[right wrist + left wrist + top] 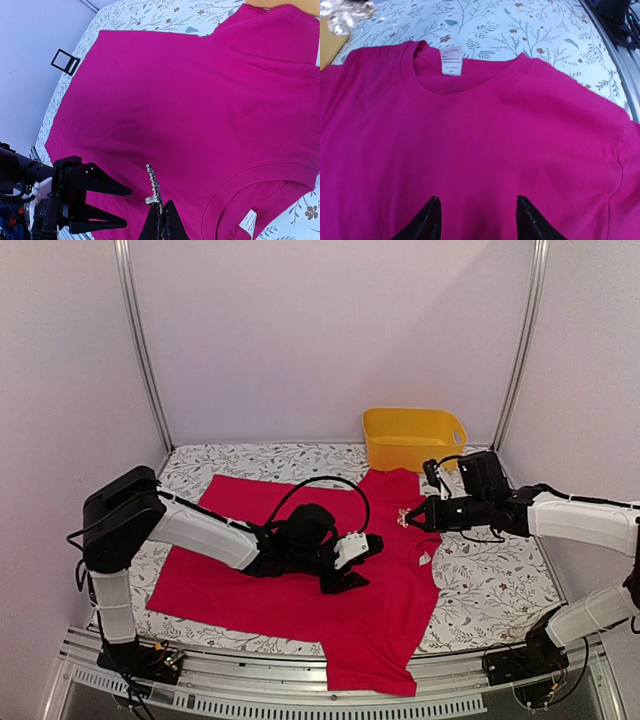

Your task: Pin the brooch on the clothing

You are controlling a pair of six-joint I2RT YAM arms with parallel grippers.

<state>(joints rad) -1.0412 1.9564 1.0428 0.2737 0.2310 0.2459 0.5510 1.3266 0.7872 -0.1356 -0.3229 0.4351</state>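
Slippage looked the likeliest failure in the top view. The right gripper [414, 517] was closed on the brooch [406, 517] by a thin edge only, over the clothing [230, 580] near its collar. A push against the fabric could have twisted the brooch out of the jaws. The left gripper [364, 562] hung with its jaws apart over the middle of the clothing, near the brooch but apart from it. Whether either gripper touched the cloth could not be told from above, and the brooch was too small there to show a pin.

In the left wrist view, the left gripper's fingers [427, 225] stood wide apart over flat fabric, holding nothing. The cloth lay loose on the tablecloth [530, 25]. A pin pressed into it unbraced would probably have dragged or bunched it, or caught both layers. The brooch was only a silvery blur, cut off at the top left corner. The white label [451, 60] was plain at the neck.

In the right wrist view, the brooch stood edge-on above the pinched fingertips, over the clothing beside the collar. Its clasp and pin could not be made out, so it was unclear whether the pin was open. The left gripper's spread jaws pointed towards the brooch, close enough that a careless approach might have knocked it loose.
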